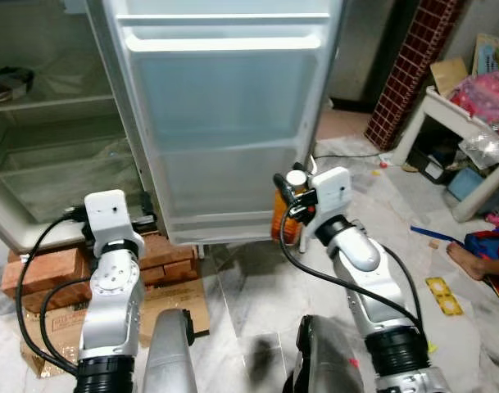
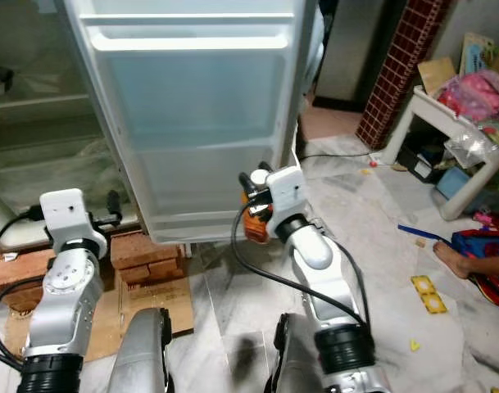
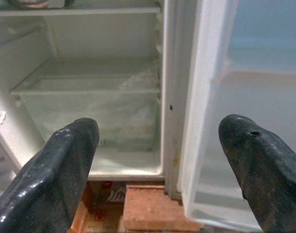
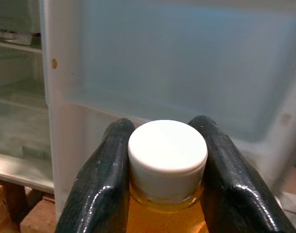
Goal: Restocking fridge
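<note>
A bottle of orange liquid with a white cap point(image 4: 167, 153) hangs upright in my right gripper point(image 1: 292, 190), whose black fingers point(image 4: 101, 182) are shut on its neck. It is held low in front of the open fridge door point(image 1: 224, 115), near the door's lower shelf point(image 4: 186, 121). My left gripper point(image 3: 160, 160) is open with nothing between its fingers, and it faces the fridge body near the clear crisper drawer point(image 3: 89, 104). The left wrist point(image 1: 110, 214) sits by the bottom of the fridge compartment.
The fridge stands on bricks point(image 1: 44, 266) and flattened cardboard point(image 1: 179, 303). A white plastic table point(image 1: 446, 123) with bags stands at the right. A person's foot point(image 1: 470, 260) rests on the marble floor beside yellow scraps point(image 1: 444, 295). A pan point(image 1: 7, 82) sits on a fridge shelf.
</note>
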